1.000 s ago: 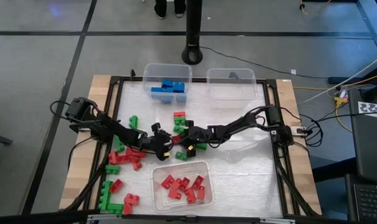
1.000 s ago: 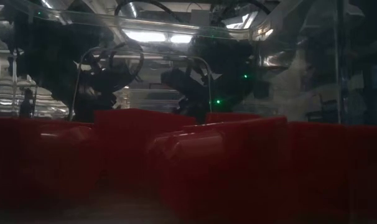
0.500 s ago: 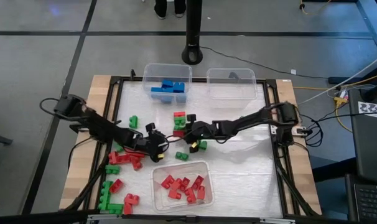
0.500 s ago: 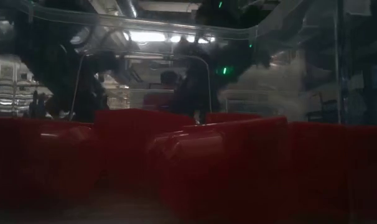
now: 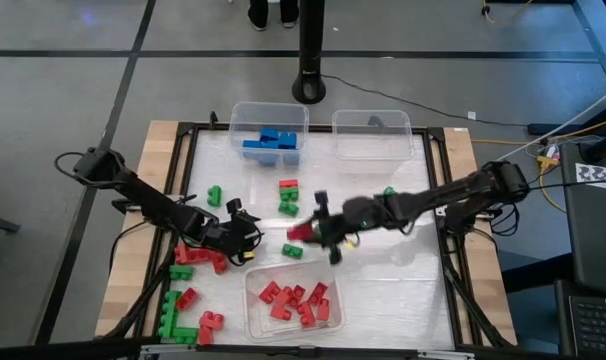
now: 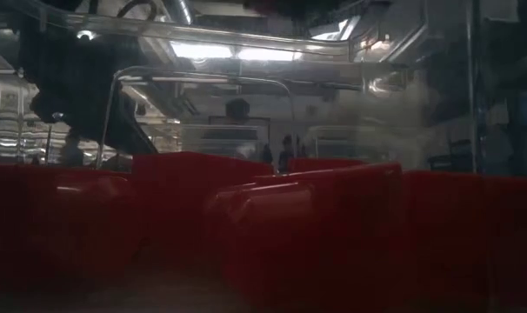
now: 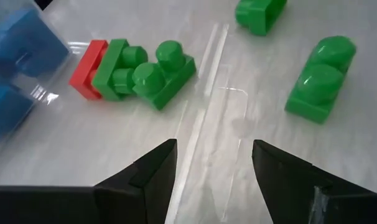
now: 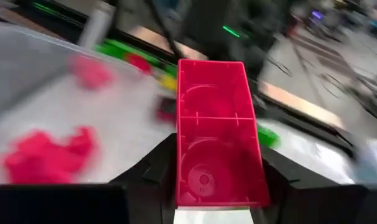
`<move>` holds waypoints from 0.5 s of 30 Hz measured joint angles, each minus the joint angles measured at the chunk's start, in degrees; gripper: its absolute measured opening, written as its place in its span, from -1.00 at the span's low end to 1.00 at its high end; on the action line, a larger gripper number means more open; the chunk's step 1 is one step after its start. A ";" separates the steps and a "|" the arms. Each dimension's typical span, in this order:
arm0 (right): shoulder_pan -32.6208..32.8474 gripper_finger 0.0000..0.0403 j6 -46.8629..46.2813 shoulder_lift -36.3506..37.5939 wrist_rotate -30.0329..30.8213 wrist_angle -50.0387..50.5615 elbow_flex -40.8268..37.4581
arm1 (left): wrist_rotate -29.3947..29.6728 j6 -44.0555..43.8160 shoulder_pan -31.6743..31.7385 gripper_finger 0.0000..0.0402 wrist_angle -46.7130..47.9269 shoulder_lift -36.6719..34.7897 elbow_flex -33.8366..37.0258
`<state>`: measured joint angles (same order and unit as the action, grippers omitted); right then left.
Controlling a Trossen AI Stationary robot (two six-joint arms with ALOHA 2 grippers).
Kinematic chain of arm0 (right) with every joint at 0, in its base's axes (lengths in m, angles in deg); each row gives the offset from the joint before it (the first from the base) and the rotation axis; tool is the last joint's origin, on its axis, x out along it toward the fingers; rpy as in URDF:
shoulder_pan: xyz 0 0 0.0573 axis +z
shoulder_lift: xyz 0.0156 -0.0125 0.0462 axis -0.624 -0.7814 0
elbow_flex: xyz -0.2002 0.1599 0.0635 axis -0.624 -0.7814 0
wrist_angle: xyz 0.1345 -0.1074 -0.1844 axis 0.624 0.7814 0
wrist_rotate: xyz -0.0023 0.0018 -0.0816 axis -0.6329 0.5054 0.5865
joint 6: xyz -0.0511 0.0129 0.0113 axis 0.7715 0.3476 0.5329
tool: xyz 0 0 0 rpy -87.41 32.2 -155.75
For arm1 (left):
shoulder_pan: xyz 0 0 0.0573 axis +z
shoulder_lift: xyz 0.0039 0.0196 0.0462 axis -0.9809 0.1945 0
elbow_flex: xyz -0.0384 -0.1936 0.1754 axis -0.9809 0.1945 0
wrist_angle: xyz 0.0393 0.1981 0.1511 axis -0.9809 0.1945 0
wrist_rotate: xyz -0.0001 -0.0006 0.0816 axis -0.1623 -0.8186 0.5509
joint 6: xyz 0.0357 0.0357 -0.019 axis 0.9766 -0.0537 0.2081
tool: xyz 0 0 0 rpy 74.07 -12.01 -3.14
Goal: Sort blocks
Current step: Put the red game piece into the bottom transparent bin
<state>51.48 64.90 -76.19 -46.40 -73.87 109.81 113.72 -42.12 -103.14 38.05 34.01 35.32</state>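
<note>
Right hand (image 5: 318, 232) grips one red block (image 8: 218, 134); three clear bins (image 5: 371, 133).

Seen from straight overhead in the high view: the whole desk (image 5: 383, 265) and both arms, well back. Set at desk-top height in the low view, pressed close behind the red blocks (image 6: 272, 235) in a clear bin (image 6: 203, 83), facing level across into the room. Mounted on each wrist, looking forward and close past the jaws onto the same desk middle covered by the high view.
</note>
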 joint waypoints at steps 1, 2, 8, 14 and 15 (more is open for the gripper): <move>1.53 -0.30 -0.01 -0.05 -0.60 -0.53 0.00 | 0.09 -0.02 0.02 -0.02 0.01 0.00 0.00; 3.11 -0.30 -0.01 -0.09 -0.81 -0.70 0.00 | 0.23 -0.02 0.02 -0.02 -0.23 0.00 0.00; 10.02 -0.29 -0.06 -1.01 -0.48 -1.08 -0.11 | 0.25 -0.48 0.02 -0.02 -0.54 0.00 0.00; 12.79 -0.29 -0.12 -1.83 2.96 -1.62 -0.02 | 0.23 -1.04 0.02 -0.02 -0.70 0.00 0.00; 12.79 -0.27 -0.26 -2.00 2.91 -1.72 -0.02 | 0.23 -1.05 0.02 -0.02 -0.71 0.00 0.00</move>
<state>64.27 64.64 -78.19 -43.49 -75.59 109.78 113.95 -43.16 -103.12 37.34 34.01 35.32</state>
